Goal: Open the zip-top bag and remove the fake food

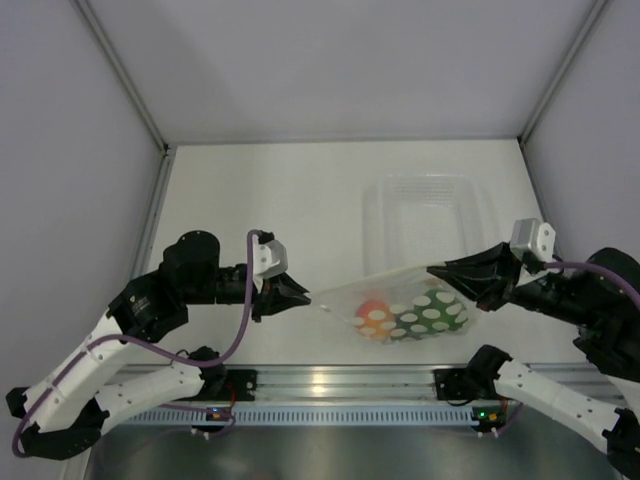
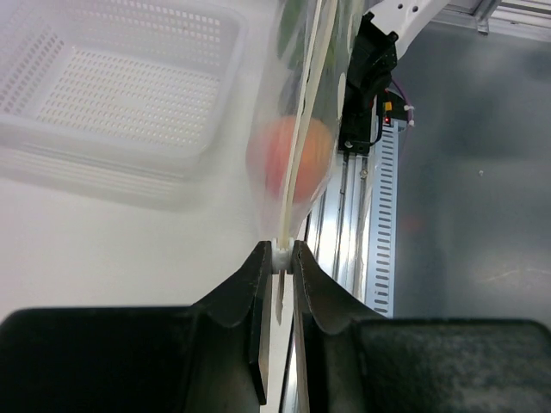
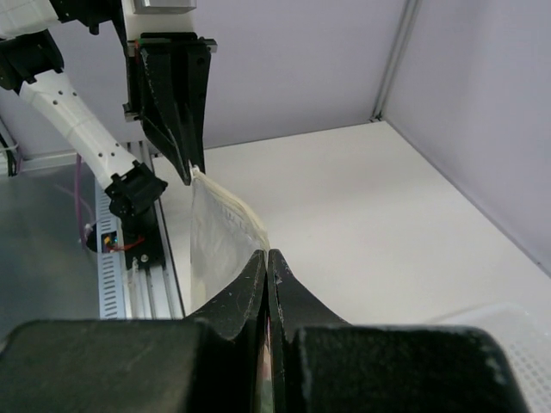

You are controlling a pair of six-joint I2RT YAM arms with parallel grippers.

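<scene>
The zip-top bag [image 1: 400,300] is a clear bag with white dots, held stretched between my two grippers above the table's front. Inside it lies the fake food: an orange-pink peach [image 1: 372,310] and a dark green piece [image 1: 430,315]. My left gripper [image 1: 303,295] is shut on the white zipper slider [image 2: 283,255] at the bag's left end. My right gripper [image 1: 438,272] is shut on the bag's right top corner. In the right wrist view the bag [image 3: 219,241] runs from my right gripper [image 3: 268,255] to the left gripper [image 3: 188,168]. The peach [image 2: 297,155] shows blurred in the left wrist view.
A rigid clear plastic tray [image 1: 425,225] stands on the white table behind the bag, also in the left wrist view [image 2: 112,95]. The metal rail [image 1: 330,385] with both arm bases runs along the near edge. Walls close in the left, right and back.
</scene>
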